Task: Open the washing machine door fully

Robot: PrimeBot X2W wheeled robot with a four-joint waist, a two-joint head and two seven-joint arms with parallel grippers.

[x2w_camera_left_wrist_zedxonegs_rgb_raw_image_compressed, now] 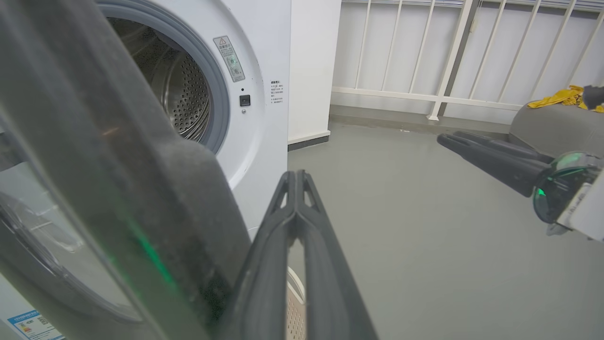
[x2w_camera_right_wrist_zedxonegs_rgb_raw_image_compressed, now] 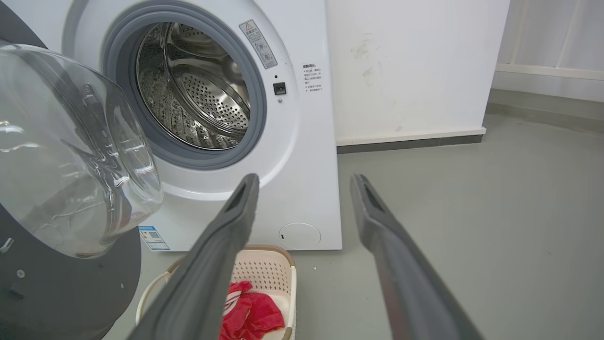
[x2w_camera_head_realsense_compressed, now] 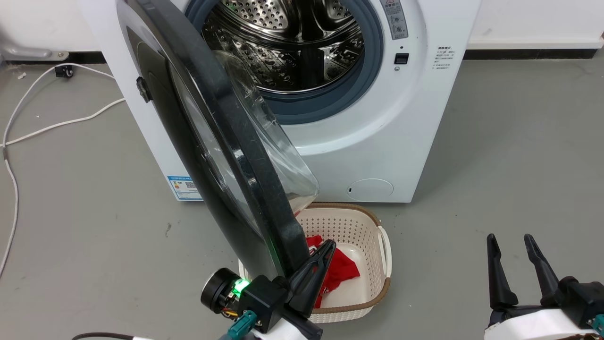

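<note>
The white washing machine (x2w_camera_head_realsense_compressed: 377, 141) faces me with its steel drum (x2w_camera_head_realsense_compressed: 292, 47) exposed. The washing machine door (x2w_camera_head_realsense_compressed: 226, 141) stands swung out towards me, edge-on, its clear glass bowl (x2w_camera_right_wrist_zedxonegs_rgb_raw_image_compressed: 71, 151) bulging to the right. My left gripper (x2w_camera_head_realsense_compressed: 325, 248) is shut with nothing between its fingers and lies against the inner, right side of the door's lower rim. In the left wrist view the door (x2w_camera_left_wrist_zedxonegs_rgb_raw_image_compressed: 141, 198) looms just left of the shut left gripper (x2w_camera_left_wrist_zedxonegs_rgb_raw_image_compressed: 296, 174). My right gripper (x2w_camera_head_realsense_compressed: 510, 237) hangs open at the lower right, well away from the door, and shows open (x2w_camera_right_wrist_zedxonegs_rgb_raw_image_compressed: 304, 182) in its own view.
A cream laundry basket (x2w_camera_head_realsense_compressed: 373, 226) with a red cloth (x2w_camera_head_realsense_compressed: 339, 274) sits on the floor below the door, in front of the machine. A white cable (x2w_camera_head_realsense_compressed: 28, 94) trails on the grey floor at the left. A white railing (x2w_camera_left_wrist_zedxonegs_rgb_raw_image_compressed: 448, 56) runs behind on the right.
</note>
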